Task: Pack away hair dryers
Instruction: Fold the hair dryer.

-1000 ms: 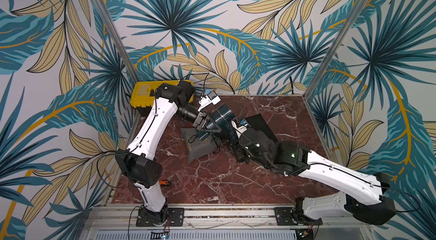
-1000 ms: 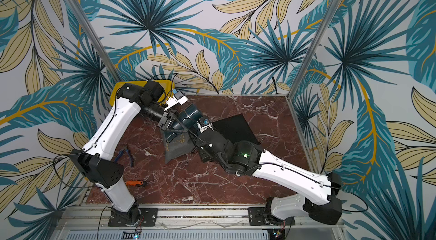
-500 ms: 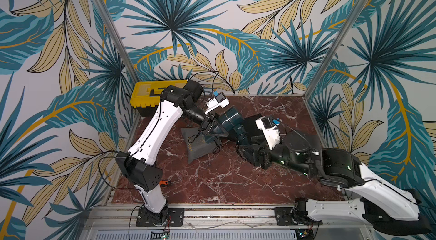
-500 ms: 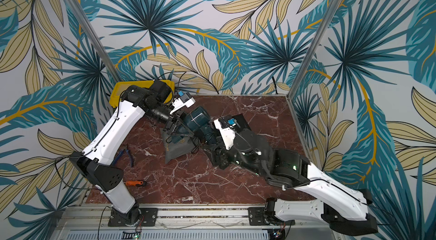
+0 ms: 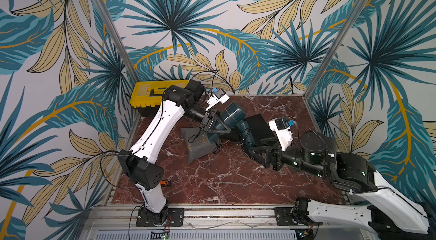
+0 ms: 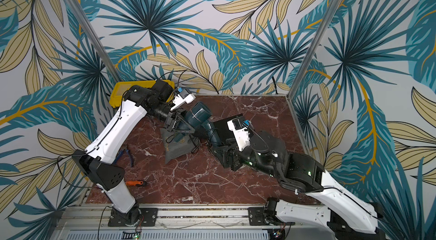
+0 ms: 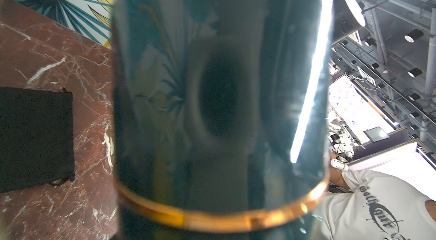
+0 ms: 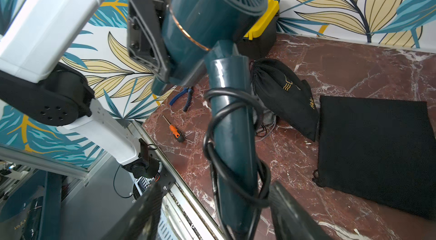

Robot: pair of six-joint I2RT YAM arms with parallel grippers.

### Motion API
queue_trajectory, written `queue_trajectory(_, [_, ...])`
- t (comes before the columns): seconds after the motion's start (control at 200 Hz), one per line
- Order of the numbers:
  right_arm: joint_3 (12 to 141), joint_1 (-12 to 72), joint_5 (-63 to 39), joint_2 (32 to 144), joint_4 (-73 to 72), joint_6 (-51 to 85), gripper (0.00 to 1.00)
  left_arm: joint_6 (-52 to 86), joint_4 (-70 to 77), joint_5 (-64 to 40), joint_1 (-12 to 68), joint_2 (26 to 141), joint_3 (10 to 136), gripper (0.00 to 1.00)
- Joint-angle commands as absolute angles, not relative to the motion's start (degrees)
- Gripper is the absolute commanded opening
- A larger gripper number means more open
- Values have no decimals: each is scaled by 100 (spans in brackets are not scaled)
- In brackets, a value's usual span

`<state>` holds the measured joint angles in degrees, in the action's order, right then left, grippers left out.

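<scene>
A dark teal hair dryer hangs above the middle of the bench, tilted, with its barrel toward the back edge. The left gripper is clamped on the barrel, which fills the left wrist view. The handle, wrapped in its black cord, reaches down between the spread fingers of the right gripper. That gripper is open, and a gap shows on one side of the handle.

Under the dryer lies a filled dark pouch with gold print. A flat black pouch lies beside it toward the right edge. A yellow toolbox sits in the back left corner. Blue-handled pliers and an orange-handled screwdriver lie near the left edge, by the left arm. Bare marble shows along the front edge.
</scene>
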<state>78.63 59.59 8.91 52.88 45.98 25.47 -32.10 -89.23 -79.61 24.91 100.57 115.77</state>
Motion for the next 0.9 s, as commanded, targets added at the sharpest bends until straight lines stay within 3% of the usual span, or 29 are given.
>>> queue_trajectory(0.0, [7756, 5658, 291, 5456, 4574, 2493, 72, -3196, -8767, -8485, 2541, 9885, 11866, 0])
queue_trajectory(0.12, [7791, 5429, 51, 5596, 4563, 2432, 68, -3211, -8771, -8525, 2566, 9765, 11763, 0])
queue_trajectory(0.325, [7750, 5271, -289, 5598, 4483, 2406, 44, -3269, -8765, -8472, 2585, 9607, 11654, 0])
queue_trajectory(0.481, [7567, 5244, -830, 5631, 4278, 2536, 34, -3265, -8777, -8537, 2584, 9608, 11703, 0])
queue_trajectory(0.641, [7423, 5236, -1127, 5827, 3866, 2616, 16, -3282, -8783, -8531, 2645, 9634, 11717, 0])
queue_trajectory(0.726, [7352, 5236, -1257, 5916, 3512, 2675, 0, -3300, -8782, -8509, 2693, 9663, 11696, 0])
queue_trajectory(0.896, [6981, 5231, -1486, 5894, 2217, 2996, 0, -3444, -8792, -8375, 2780, 9724, 11620, 0])
